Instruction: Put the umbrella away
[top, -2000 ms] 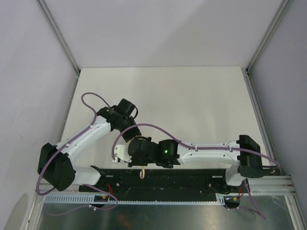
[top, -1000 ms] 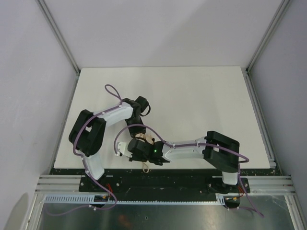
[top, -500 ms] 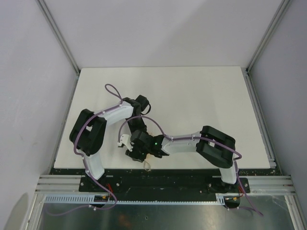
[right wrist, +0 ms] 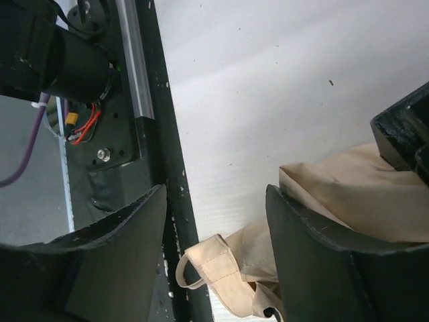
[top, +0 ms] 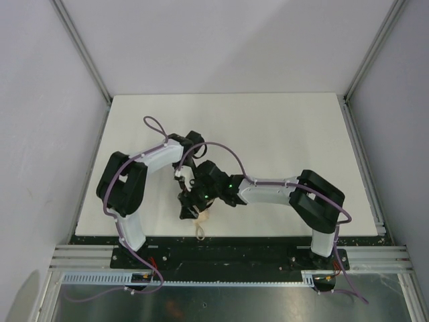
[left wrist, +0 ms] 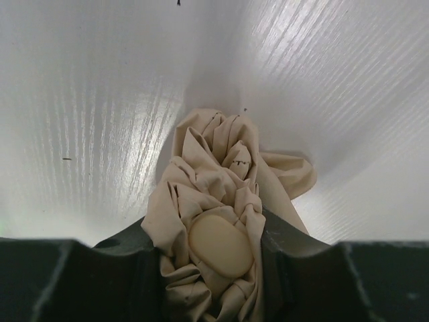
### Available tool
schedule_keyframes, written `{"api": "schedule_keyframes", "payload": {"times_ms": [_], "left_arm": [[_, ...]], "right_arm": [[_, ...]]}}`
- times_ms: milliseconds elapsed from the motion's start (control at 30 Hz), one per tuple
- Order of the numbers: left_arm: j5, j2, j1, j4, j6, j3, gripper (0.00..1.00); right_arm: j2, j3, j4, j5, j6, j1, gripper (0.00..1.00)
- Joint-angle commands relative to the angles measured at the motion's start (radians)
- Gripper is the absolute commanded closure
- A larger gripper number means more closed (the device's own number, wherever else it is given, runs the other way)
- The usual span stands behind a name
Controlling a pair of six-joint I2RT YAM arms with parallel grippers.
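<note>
At the near edge of the table (top: 281, 134), the right gripper (right wrist: 214, 204) has just released — jaws wide, empty — while the left gripper (left wrist: 211, 238) clamps the bunched umbrella (left wrist: 214, 181); probably a regrasp.

A robotics lab test cell: a left robot arm (top: 144, 164) and a right robot arm (top: 268, 191), white and black, are bolted to a black mounting plate (top: 255, 251) at the near edge of a white table (top: 281, 134). Plain pale walls (top: 40, 100) on aluminium frame posts (top: 80, 47) box it in. Purple cables (top: 157, 127) loop over the arms, and a slotted cable duct (top: 201, 280) runs along the front.
</note>
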Motion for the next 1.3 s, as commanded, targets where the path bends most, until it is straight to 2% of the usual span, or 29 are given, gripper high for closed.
{"api": "schedule_keyframes", "payload": {"times_ms": [0, 133, 400, 533, 633, 800, 900, 933, 1033, 1100, 1200, 1267], "left_arm": [[0.005, -0.008, -0.003, -0.042, 0.045, 0.03, 1.0], [0.005, -0.004, -0.002, -0.036, 0.041, 0.03, 1.0], [0.038, 0.0, -0.002, -0.029, 0.037, 0.045, 1.0], [0.047, -0.021, -0.002, -0.023, 0.032, 0.042, 1.0], [0.077, -0.028, 0.003, -0.021, 0.022, 0.035, 1.0], [0.084, -0.018, 0.006, -0.016, 0.029, 0.044, 1.0], [0.014, -0.036, 0.008, 0.007, 0.049, 0.049, 0.98], [-0.019, -0.052, 0.009, 0.02, 0.052, 0.044, 0.91], [-0.073, -0.096, 0.018, 0.075, 0.069, 0.026, 0.47], [-0.094, -0.133, 0.025, 0.111, 0.075, 0.013, 0.23], [-0.111, -0.194, 0.037, 0.143, 0.092, 0.011, 0.05], [-0.101, -0.239, 0.052, 0.152, 0.108, 0.012, 0.02]], "right_arm": [[-0.088, 0.005, 0.137, -0.067, 0.092, -0.033, 0.34], [-0.194, 0.005, 0.094, -0.018, 0.108, -0.01, 0.33], [-0.387, -0.014, -0.167, 0.464, 0.156, 0.151, 0.25], [-0.361, -0.043, -0.217, 0.729, 0.148, 0.237, 0.25], [-0.3, -0.045, -0.215, 0.921, 0.122, 0.309, 0.29], [-0.224, -0.045, -0.18, 0.999, 0.121, 0.364, 0.37], [-0.26, -0.048, -0.238, 1.03, 0.179, 0.368, 0.37], [-0.288, -0.055, -0.259, 1.039, 0.198, 0.367, 0.36], [-0.395, -0.09, -0.309, 1.05, 0.227, 0.357, 0.35], [-0.467, -0.116, -0.348, 1.04, 0.254, 0.33, 0.35], [-0.576, -0.166, -0.401, 1.012, 0.291, 0.257, 0.35], [-0.648, -0.197, -0.433, 0.996, 0.303, 0.208, 0.35]]}}
